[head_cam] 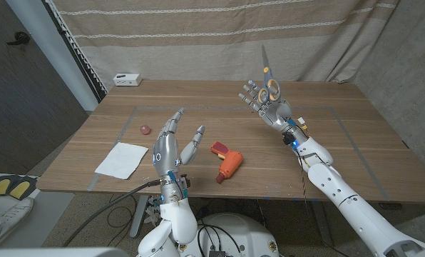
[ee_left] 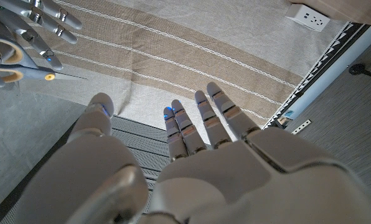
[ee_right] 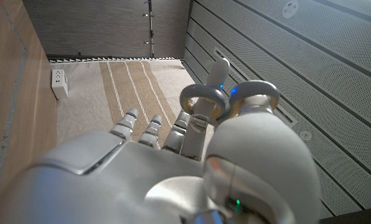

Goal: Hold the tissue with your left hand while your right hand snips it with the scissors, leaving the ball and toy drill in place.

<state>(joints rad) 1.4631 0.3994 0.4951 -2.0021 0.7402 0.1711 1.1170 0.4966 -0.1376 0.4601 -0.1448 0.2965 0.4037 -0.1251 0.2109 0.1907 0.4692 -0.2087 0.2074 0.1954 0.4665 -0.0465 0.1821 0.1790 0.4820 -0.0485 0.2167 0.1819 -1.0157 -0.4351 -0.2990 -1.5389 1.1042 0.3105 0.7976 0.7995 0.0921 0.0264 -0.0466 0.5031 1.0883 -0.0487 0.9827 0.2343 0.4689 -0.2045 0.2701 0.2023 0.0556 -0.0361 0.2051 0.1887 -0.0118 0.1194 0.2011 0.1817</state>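
— Tissue (head_cam: 122,159) first: where does it lie?
— White and flat on the table (head_cam: 269,153), near the front edge on the left side, nothing on it and no hand touching it.

— And the left hand (head_cam: 171,146)?
— Raised above the table just right of the tissue, fingers (ee_left: 220,115) straight and spread, thumb apart, holding nothing. In the left wrist view the same released fingers point toward the striped curtain (ee_left: 192,43).

— Scissors (head_cam: 268,80)?
— Up in the air over the far right part of the table, in the right hand (head_cam: 266,102). The yellow-lined handle loops sit on that hand's fingers and the blades point upward against the curtain. In the right wrist view the grey loops (ee_right: 226,99) ring the thumb and a finger, so the hand is grasping them. Whether the blades are apart or together I cannot tell.

— How far are scissors and tissue from each other?
— Well apart: the tissue near-left, the scissors far-right and lifted.

— What about the ball (head_cam: 145,129)?
— Small and pinkish, on the table beyond the tissue, between the tissue and the left hand's fingertips as seen from the head view, touching neither.

— The toy drill (head_cam: 227,160)?
— Orange, lying on its side near the middle of the table, right of the left hand and nearer than the right hand.

— Anything else?
— A small white box (head_cam: 127,79) at the far left corner of the table, by the curtain.
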